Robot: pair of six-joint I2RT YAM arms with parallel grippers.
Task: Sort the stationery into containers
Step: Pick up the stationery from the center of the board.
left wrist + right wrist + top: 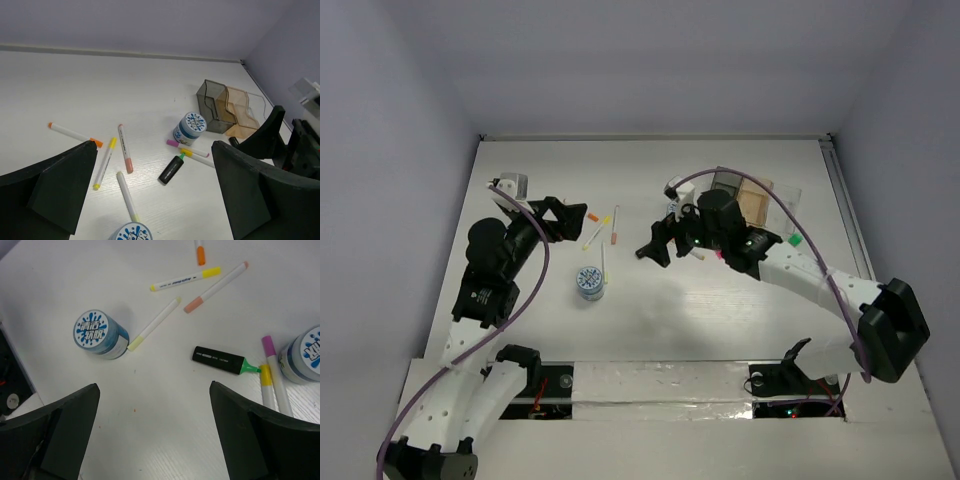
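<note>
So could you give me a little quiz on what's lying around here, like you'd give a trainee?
1. True or false: the left claw and the right claw are both open and holding nothing.
2. What colour is the tip of the black marker? A green, B red, C blue.
3. How many round tubs with blue-splashed lids are out?

Key: 1 true. 2 A. 3 two.
</note>
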